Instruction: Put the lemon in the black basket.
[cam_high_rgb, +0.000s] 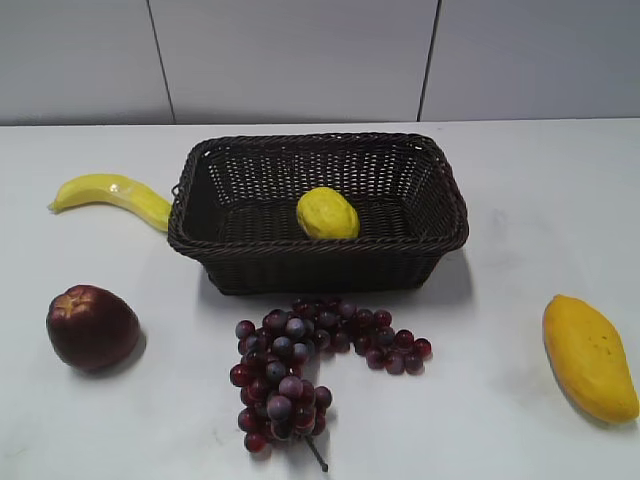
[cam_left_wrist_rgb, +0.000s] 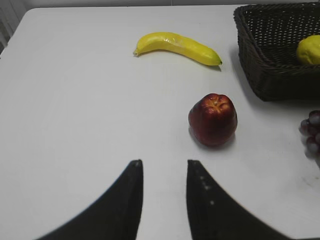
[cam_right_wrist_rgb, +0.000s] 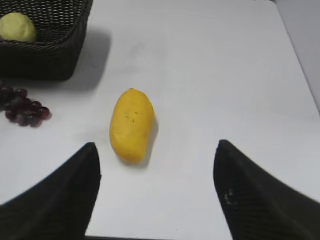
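The lemon lies inside the black basket, near the middle of its floor. It also shows in the left wrist view and the right wrist view, inside the basket. My left gripper is open and empty above the bare table, near the apple. My right gripper is wide open and empty above the table's front edge, near the mango. Neither gripper shows in the exterior view.
A banana lies left of the basket, a dark red apple at front left, a bunch of purple grapes in front of the basket, and a mango at front right.
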